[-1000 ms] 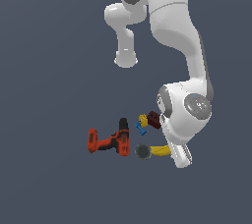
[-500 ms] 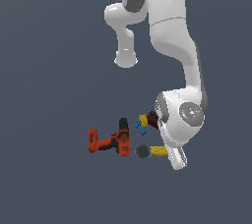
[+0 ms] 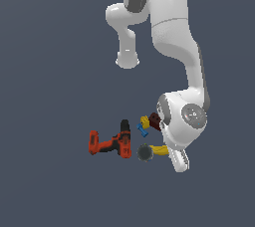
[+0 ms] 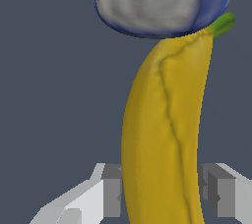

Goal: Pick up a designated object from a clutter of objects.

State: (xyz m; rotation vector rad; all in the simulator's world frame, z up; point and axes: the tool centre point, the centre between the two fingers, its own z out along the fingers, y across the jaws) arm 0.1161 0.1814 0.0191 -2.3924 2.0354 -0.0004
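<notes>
The yellow banana (image 4: 162, 120) lies on the floor, its green stem end against the dark grey round object (image 4: 157, 2). My gripper (image 4: 162, 193) straddles the banana, one grey finger (image 4: 112, 193) on each side, and both pads touch its skin. In the exterior view only the banana's end (image 3: 159, 150) shows, between the round object (image 3: 145, 152) and my white hand (image 3: 179, 159), which is low over it. The fingers themselves are hidden there.
The orange-red and black power drill (image 3: 112, 144) lies at the exterior view's left of the round object. The yellow-and-blue toy piece (image 3: 144, 126) and the dark red-brown block (image 3: 155, 120) sit just behind the banana, close to my wrist.
The arm came down and slightly toward the exterior view's left a second ago. Over the last half second it has barely moved. The banana and the round object have shifted slightly; the other objects have not moved.
</notes>
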